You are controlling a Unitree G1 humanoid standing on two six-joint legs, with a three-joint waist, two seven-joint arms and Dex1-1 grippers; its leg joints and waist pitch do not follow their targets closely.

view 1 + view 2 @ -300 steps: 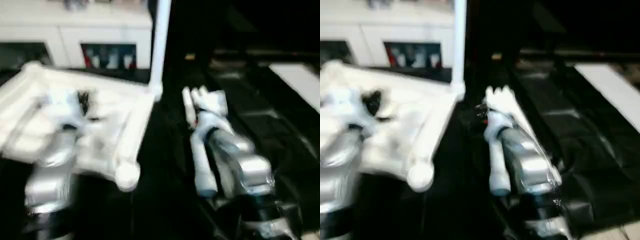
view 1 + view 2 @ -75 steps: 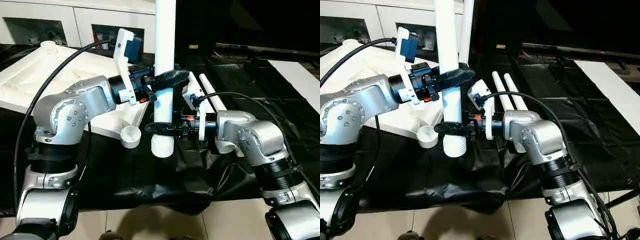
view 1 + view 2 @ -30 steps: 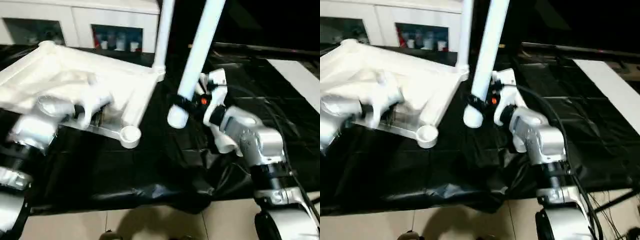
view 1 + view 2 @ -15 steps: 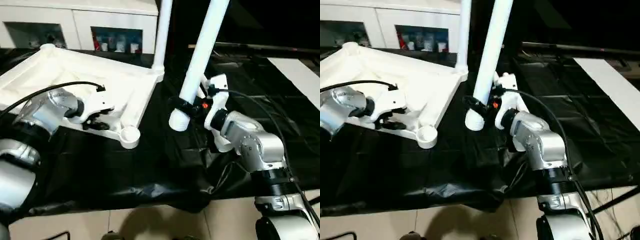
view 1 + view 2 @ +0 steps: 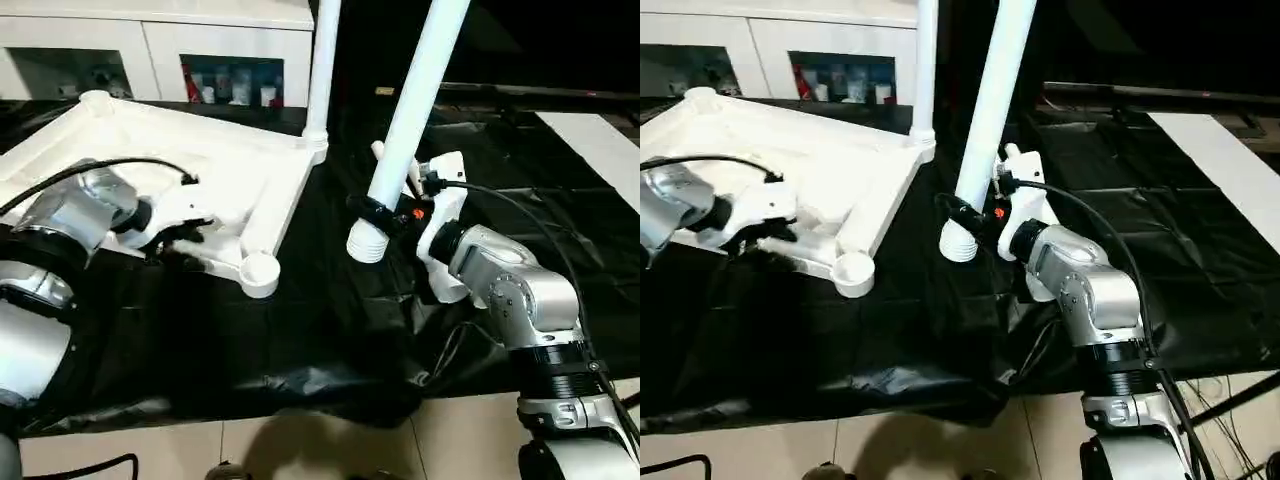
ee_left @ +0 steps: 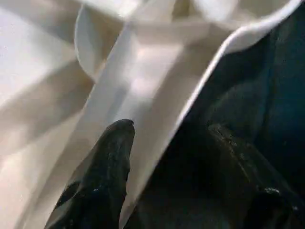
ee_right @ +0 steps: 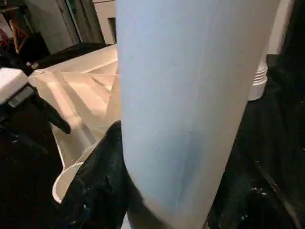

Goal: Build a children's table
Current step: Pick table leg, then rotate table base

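Covering the whole work surface, a black sheet [image 5: 300, 330] hangs in folds over the near edge above a tiled floor [image 5: 300, 445], with bare black room between the two arms and out to the right. The white tabletop [image 5: 200, 170] lies upside down at the left, ribs up, its near edge resting on the sheet on that side; one leg [image 5: 322, 60] already stands upright in the far right corner socket, while the near right socket [image 5: 259, 272] is empty and juts toward the open middle. Behind it runs a white cabinet [image 5: 150, 40] with glass doors. The right forearm reaches in from the lower right, bent up and inward, and the right gripper [image 5: 372, 213] is clamped around a second leg [image 5: 415, 90] near its ribbed lower end, holding it tilted, top leaning right, its foot in the air above the sheet and apart from the tabletop. The left arm folds in low from the left, its left gripper [image 6: 162, 138] straddling the tabletop's near rim, one finger [image 6: 107, 162] over the white plastic and the other over the sheet, parted and not pinching anything.
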